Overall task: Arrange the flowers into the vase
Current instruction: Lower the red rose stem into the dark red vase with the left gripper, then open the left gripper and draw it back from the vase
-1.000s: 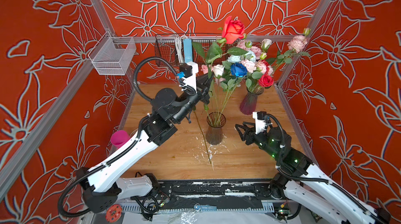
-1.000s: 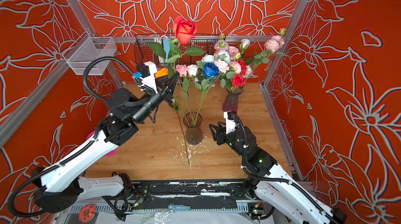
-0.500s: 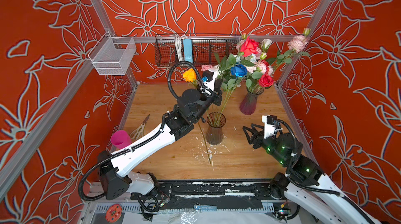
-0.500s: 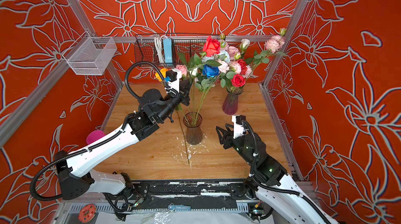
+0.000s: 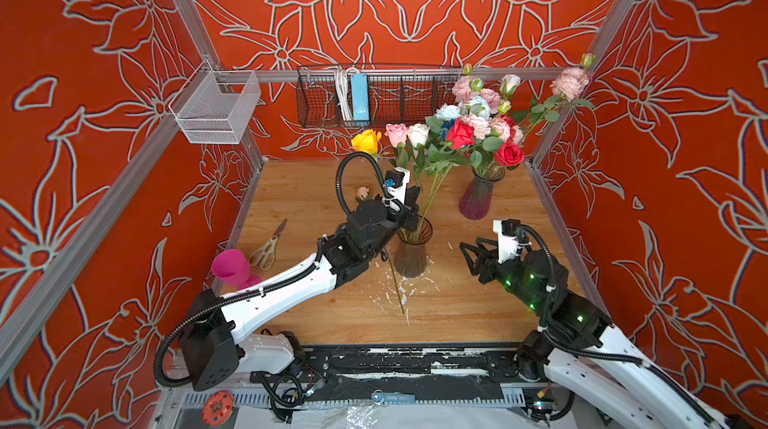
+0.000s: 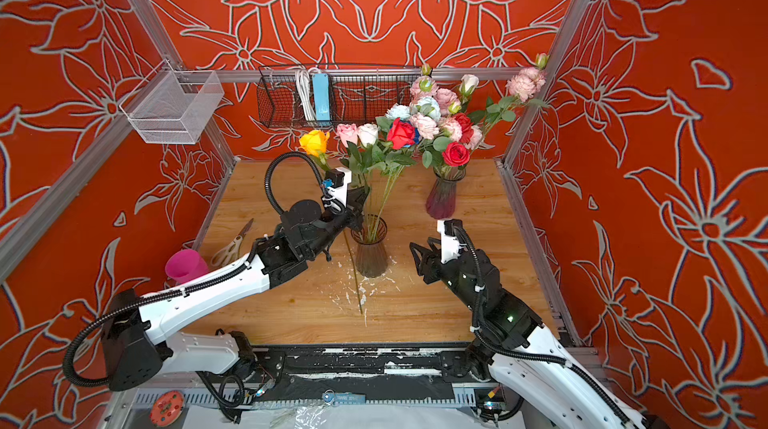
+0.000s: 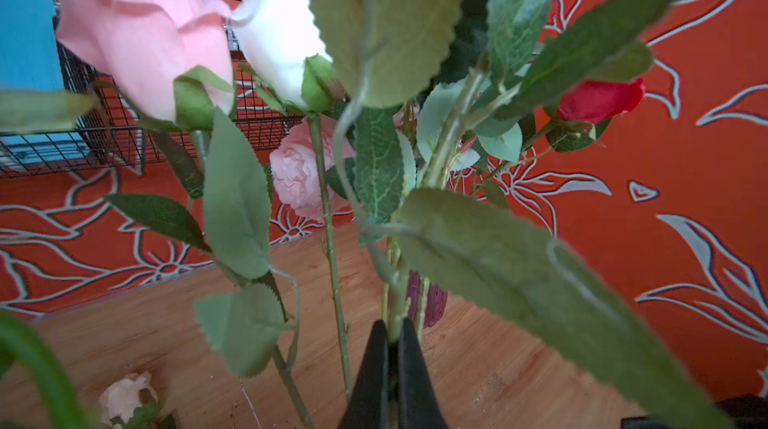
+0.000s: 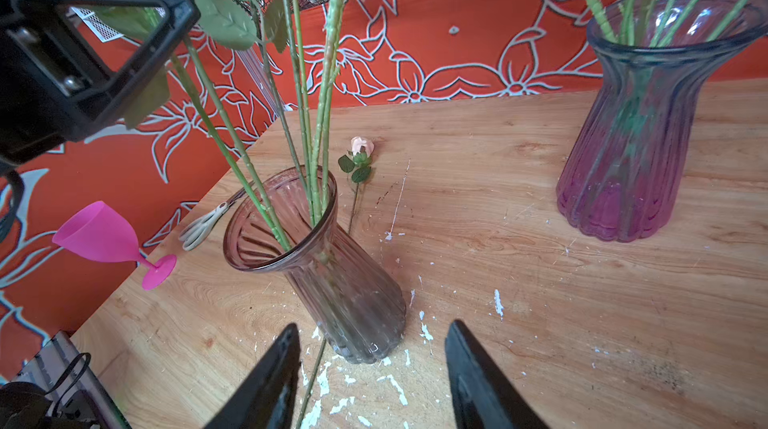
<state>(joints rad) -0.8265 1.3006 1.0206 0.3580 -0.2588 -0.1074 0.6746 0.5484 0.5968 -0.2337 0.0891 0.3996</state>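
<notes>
Lowering the red rose (image 5: 460, 133) into the grey vase (image 5: 411, 254). In a top view: left gripper (image 5: 412, 200) just above the rim; best freed only once the stem bottoms out. Left wrist: jaws clamped on the stem (image 7: 397, 302). Right wrist: right gripper (image 8: 372, 327) half-spread, empty, near the vase. A second ago the rose stood high above the other flowers (image 5: 417, 134).

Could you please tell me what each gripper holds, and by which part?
The left gripper pinches a flower stem low down, above the grey vase; the right gripper is open, holding nothing.
</notes>
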